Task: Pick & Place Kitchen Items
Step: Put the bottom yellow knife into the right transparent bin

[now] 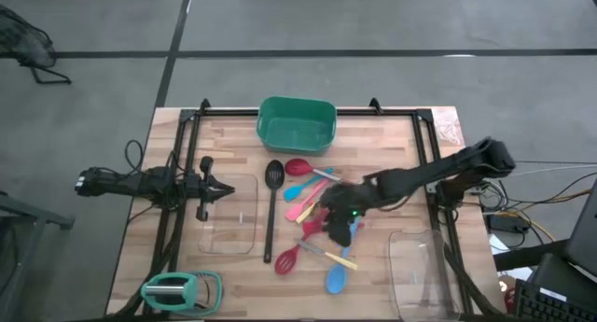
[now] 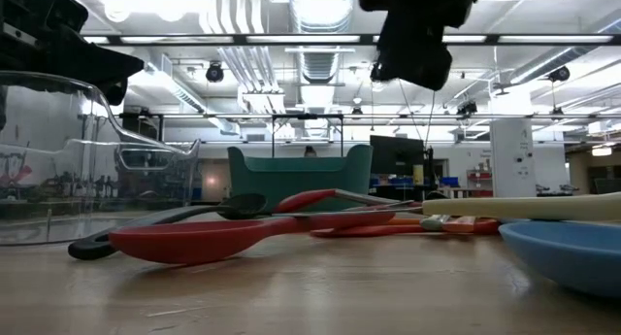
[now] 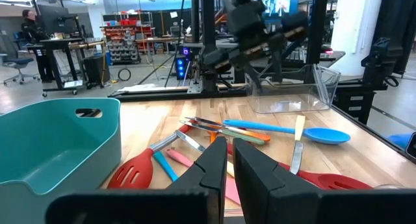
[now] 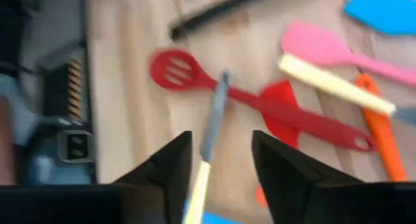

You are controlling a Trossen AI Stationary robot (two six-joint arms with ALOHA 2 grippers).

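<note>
Utensils lie heaped mid-surface beneath the open right tool; crossed handles could be dragged along if one is gripped.

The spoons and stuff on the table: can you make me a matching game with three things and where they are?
Things:
1. green tub
2. black slotted spoon
3. blue spoon

Places:
A. near the table's front edge, by the right glass tray
B. at the back edge, in the middle
C. lying beside the left glass tray

Pairs: 1-B, 2-C, 3-A
</note>
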